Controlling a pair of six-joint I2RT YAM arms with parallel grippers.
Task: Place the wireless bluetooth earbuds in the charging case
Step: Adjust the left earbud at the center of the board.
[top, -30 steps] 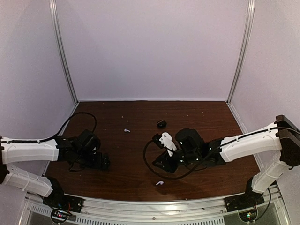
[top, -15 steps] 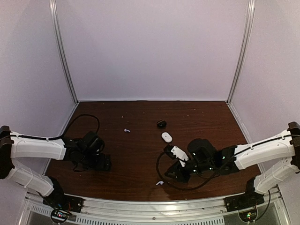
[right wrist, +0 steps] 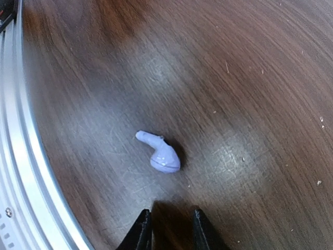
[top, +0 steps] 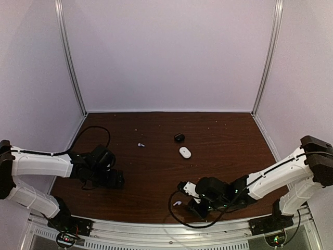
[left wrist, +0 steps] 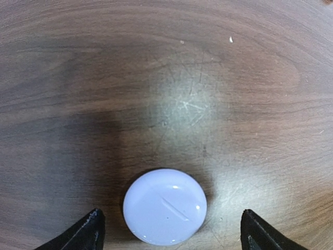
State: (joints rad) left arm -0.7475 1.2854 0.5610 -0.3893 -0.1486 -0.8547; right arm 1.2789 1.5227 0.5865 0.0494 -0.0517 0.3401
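Note:
A pale lavender earbud with a short stem point(right wrist: 160, 153) lies on the dark wood table just ahead of my right gripper point(right wrist: 170, 232). Its jaws stand a narrow gap apart with nothing between them. In the top view this earbud point(top: 177, 203) lies near the front edge, left of the right gripper point(top: 191, 202). My left gripper point(left wrist: 169, 237) is open, its fingertips point(left wrist: 88, 234) either side of a round pale case point(left wrist: 165, 207) lying shut on the table. In the top view the left gripper point(top: 113, 180) hides that case. Another small earbud point(top: 140, 145) lies mid-table.
A white oval case point(top: 184, 152) and a small black item point(top: 179, 137) lie in the middle of the table. The metal front rail point(right wrist: 21, 172) runs close to the left of the lavender earbud. Pale booth walls close in the back and sides.
My right arm has drawn back from the table's middle to the front edge, over the lavender earbud. The white oval case came into view where the arm was. The left arm shifted only slightly.

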